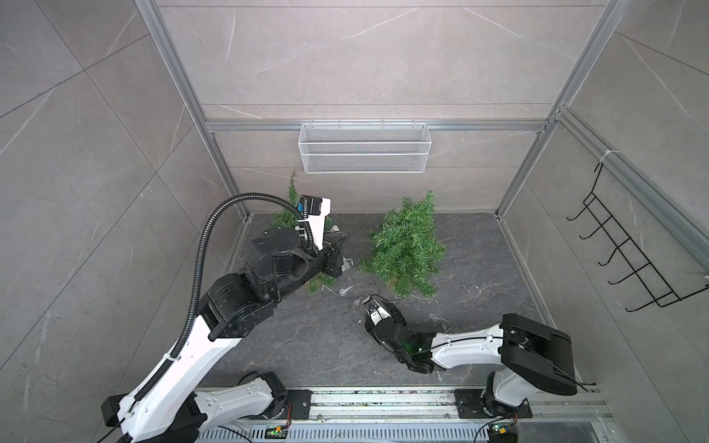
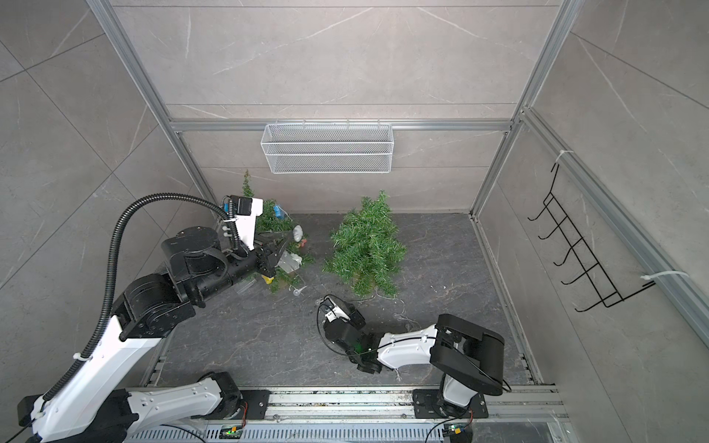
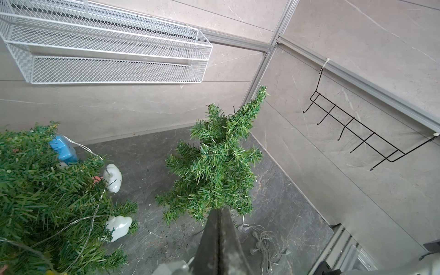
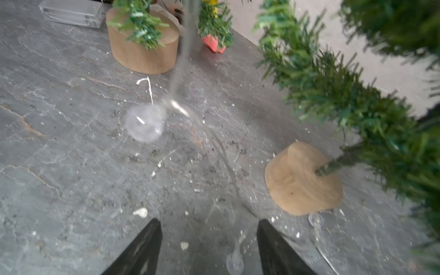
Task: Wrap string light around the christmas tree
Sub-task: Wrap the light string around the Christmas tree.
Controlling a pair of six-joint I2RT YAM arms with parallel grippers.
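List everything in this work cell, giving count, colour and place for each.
bare Christmas tree: one, green, middle of the floor
decorated Christmas tree: one, green, back left, beside the left arm
ornaments: at least three, two white and one blue, on the decorated tree
string light: one strand, clear bulbs, hanging from the left pincer to the floor near the bare tree's base
battery box: one, clear, on the floor by the decorated tree's base
wooden bases: two, tan, one under each tree
mesh basket: one, white, back wall
hook rack: one, black, right wall
left pincer: one, black, shut, raised beside the decorated tree
right pincer: one, black, open, low over the string light
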